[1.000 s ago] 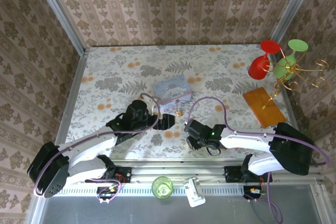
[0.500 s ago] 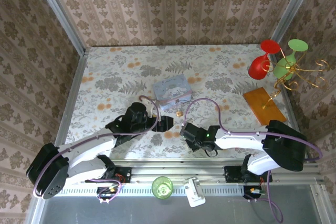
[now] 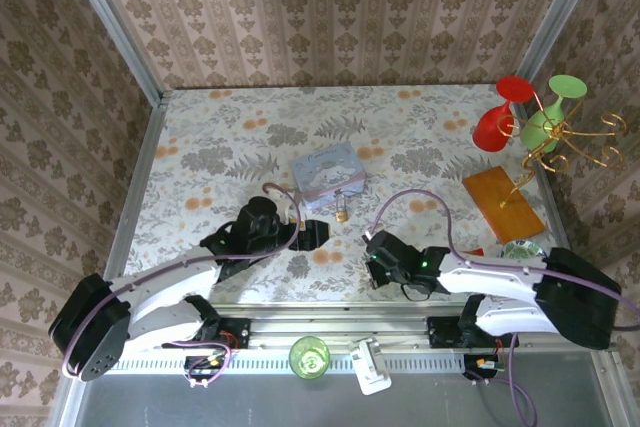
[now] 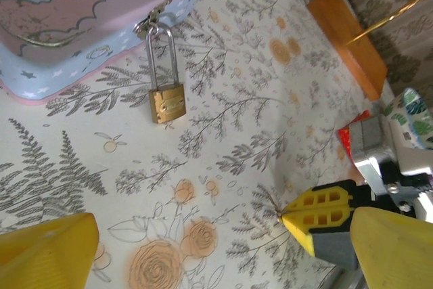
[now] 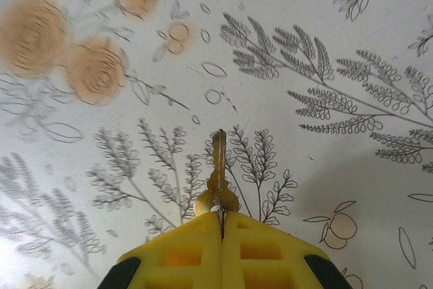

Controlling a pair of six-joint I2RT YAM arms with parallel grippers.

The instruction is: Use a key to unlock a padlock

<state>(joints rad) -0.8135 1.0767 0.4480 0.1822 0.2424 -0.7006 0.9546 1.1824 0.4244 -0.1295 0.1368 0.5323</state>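
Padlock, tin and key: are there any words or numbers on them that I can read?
No words or numbers can be read.
padlock: anything stamped on its brass body is too small and blurred to read.
picture tin: cartoon drawings and little stars, no letters to make out.
key: plain metal as far as it shows, no readable stamp.

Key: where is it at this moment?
In the right wrist view, the key is pinched in the right tool over the table. In the top view, that tool is near-right of the padlock.
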